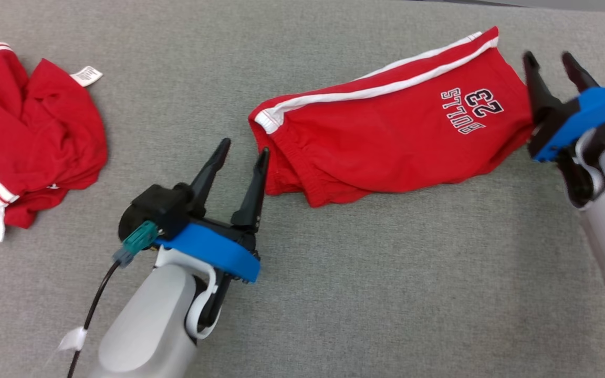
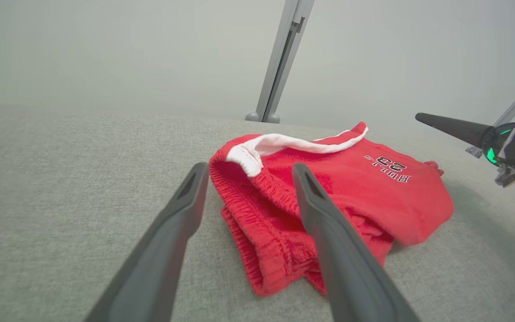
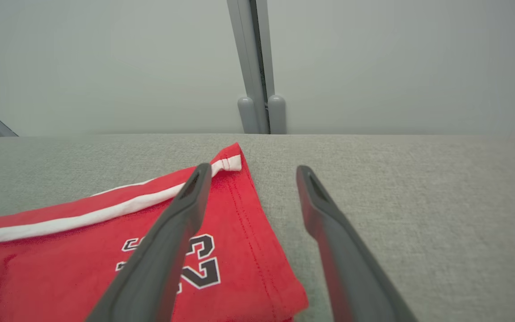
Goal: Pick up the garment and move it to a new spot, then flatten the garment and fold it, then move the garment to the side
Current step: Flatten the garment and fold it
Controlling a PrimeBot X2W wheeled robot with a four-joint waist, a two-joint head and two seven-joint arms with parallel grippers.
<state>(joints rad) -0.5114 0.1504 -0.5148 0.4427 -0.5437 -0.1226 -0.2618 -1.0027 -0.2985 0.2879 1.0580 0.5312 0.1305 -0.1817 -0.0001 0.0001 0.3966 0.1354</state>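
Note:
The garment (image 1: 386, 131) is a pair of red shorts with white side stripes and "BULLS 23" print, lying folded on the grey surface. My left gripper (image 1: 243, 152) stands open just off its waistband end, holding nothing. In the left wrist view the waistband of the garment (image 2: 284, 197) lies between and behind the two fingers of my left gripper (image 2: 248, 172). My right gripper (image 1: 549, 58) is open at the hem end, above the cloth. The right wrist view has the garment (image 3: 83, 250) under the left finger of my right gripper (image 3: 251, 172).
A second red and white garment (image 1: 29, 136) lies crumpled at the far left of the grey table (image 1: 334, 294). A grey post (image 3: 255, 67) rises behind the table's far edge. In the left wrist view, the right gripper's finger (image 2: 454, 127) pokes in from the right.

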